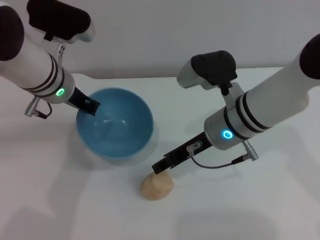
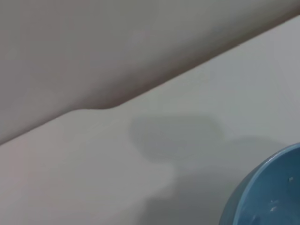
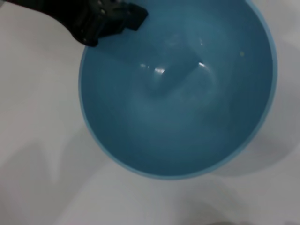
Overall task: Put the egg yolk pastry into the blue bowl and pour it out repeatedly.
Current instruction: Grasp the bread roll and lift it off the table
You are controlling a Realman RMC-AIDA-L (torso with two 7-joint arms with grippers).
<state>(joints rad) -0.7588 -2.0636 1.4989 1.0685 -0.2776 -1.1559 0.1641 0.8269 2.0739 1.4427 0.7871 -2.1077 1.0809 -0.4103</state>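
Pastry: the egg yolk pastry (image 1: pixel 157 186) lies on the white table (image 1: pixel 260 210), outside the bowl, a rounded lump with no clear long axis.

Bowl: the blue bowl (image 1: pixel 114 124) stands upright and empty, up and to the left of the pastry, near it but apart from it.

Right pincer: the right gripper (image 1: pixel 161 166) hangs just above the pastry's upper edge, its tip seeming to touch or nearly touch the top of the lump; I cannot tell whether its fingers are open or closed, and I cannot tell whether it has any hold on the pastry.

Left pincer: the left gripper (image 1: pixel 90 106) sits at the bowl's rim on the far-left side, its dark tip over the rim (image 3: pixel 110 18); it is not pinching the rim.

Key relation: the pastry lies directly below and slightly ahead of the right pincer, so the right arm is much the nearer one; the left pincer is across the bowl from it.

Judgement: the pastry is out, so the step in hand looks like picking it up with the right arm and carrying it up-left into the bowl.
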